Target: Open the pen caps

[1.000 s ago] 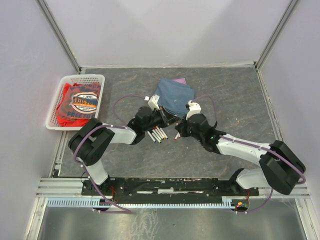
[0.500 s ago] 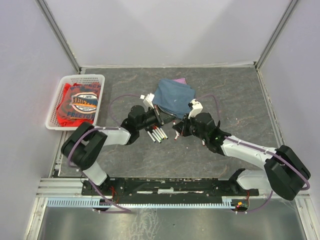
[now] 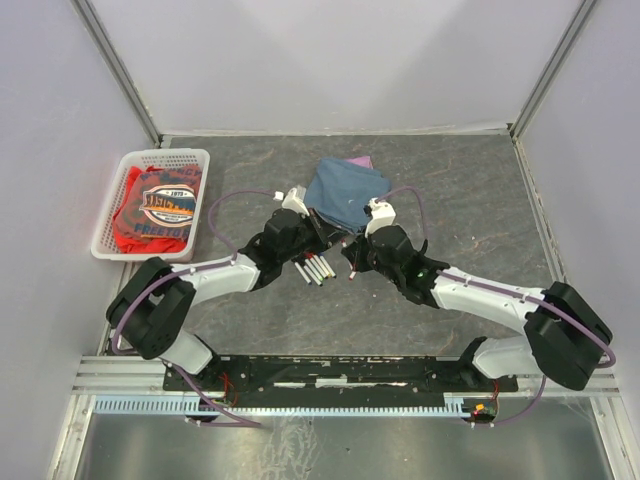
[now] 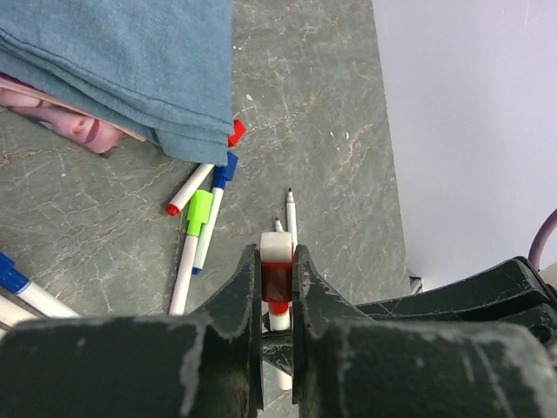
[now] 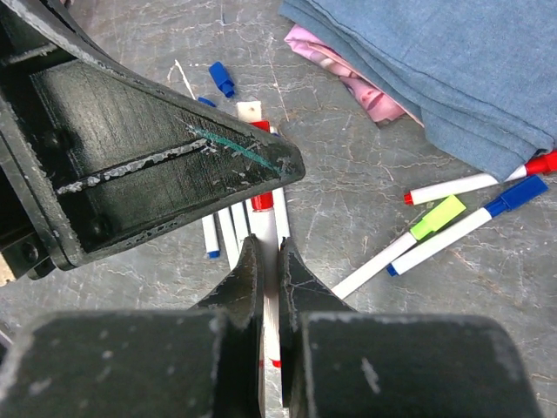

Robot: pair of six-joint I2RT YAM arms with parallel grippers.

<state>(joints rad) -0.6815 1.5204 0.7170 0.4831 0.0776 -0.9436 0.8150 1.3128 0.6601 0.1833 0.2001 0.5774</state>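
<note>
Nearest you, the pen (image 5: 265, 228) in play is a thin white barrel with a red cap (image 4: 277, 280), strung between both claws. Your right gripper (image 5: 269, 250) has its jaws pressed together on the white barrel. Your left gripper (image 4: 278, 263) is pinching the red cap, jaws nearly touching. As far as I can see the cap is still on.

Just past that, loose pens lie on the table (image 3: 450, 190): a green-capped pen (image 4: 200, 212), a blue-capped pen (image 4: 224, 170) touching it, and a bare-tipped pen (image 4: 291, 218). A loose blue cap (image 5: 222, 78) sits alone.

Beyond them is the blue cloth (image 5: 452, 61), with another red-capped pen (image 5: 540, 164) poking out from under its edge. The basket (image 3: 165, 154) is far left.
</note>
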